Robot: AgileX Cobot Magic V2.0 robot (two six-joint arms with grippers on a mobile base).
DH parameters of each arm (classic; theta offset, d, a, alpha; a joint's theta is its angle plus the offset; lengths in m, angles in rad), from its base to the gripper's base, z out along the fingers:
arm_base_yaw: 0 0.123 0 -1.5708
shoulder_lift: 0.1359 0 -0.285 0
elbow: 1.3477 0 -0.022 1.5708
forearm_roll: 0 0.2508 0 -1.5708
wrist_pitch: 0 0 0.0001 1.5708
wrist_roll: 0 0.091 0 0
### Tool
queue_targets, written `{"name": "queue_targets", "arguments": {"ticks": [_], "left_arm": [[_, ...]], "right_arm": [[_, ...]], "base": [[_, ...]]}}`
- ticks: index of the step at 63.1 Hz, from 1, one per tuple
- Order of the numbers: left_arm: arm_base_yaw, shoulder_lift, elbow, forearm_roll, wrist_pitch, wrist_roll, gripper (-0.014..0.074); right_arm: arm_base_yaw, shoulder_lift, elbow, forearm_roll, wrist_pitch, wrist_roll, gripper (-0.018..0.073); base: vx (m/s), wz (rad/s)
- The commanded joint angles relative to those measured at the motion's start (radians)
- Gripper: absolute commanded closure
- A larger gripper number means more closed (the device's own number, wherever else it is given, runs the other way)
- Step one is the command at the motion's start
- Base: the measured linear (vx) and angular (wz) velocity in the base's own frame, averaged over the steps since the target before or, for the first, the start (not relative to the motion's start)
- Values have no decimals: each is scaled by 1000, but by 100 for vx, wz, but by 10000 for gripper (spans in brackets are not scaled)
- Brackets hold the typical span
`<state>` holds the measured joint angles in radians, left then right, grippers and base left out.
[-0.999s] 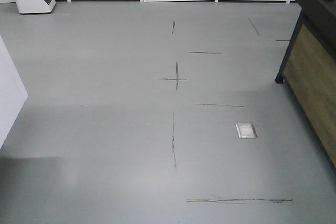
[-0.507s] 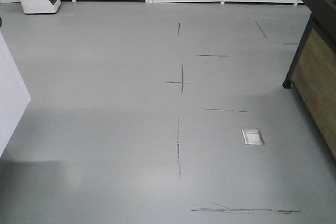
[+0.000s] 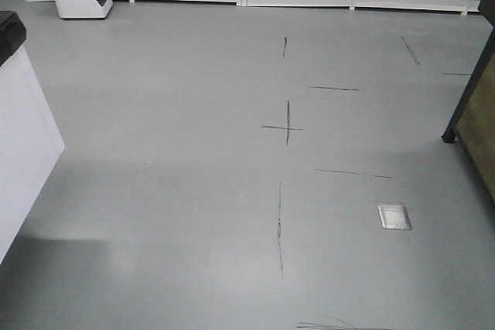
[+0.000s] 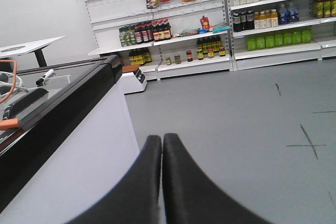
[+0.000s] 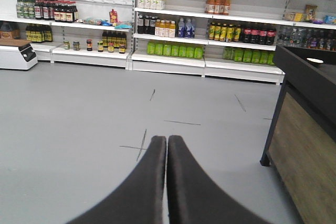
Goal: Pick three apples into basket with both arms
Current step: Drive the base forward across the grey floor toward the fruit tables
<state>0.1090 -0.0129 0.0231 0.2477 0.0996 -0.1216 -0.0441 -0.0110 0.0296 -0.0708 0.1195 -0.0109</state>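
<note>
"how are the end effectors?"
"the left end effector [image 4: 161, 139] is clenched, its fingers pressed together on nothing. the right end effector [image 5: 167, 141] is the same."
"and the apples, the basket?"
"cannot tell; no view catches them. there's only grey floor [image 3: 178, 191] with a black cross mark [image 3: 287, 127], far shelves [image 5: 168, 56] of bottles, and a black-edged tabletop [image 4: 68, 111] on the left and a black-topped wooden counter on the right."

Left claw [image 4: 162, 145] and right claw [image 5: 167, 145] both closed, empty
</note>
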Motion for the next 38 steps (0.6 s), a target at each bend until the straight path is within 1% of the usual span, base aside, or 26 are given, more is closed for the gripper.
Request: {"name": "queue_targets", "arguments": {"ticks": [1, 18, 38], "left_arm": [[-1, -22, 28, 0, -79, -6, 603], [-1, -22, 28, 0, -79, -6, 603], [-1, -22, 28, 0, -79, -6, 603]], "right_arm": [[-5, -8, 9, -3, -73, -11, 563], [-5, -8, 9, -3, -73, -11, 563], [-5, -8, 9, -3, -73, -11, 563]], "base": [[11, 7], [12, 3], [15, -6]]}}
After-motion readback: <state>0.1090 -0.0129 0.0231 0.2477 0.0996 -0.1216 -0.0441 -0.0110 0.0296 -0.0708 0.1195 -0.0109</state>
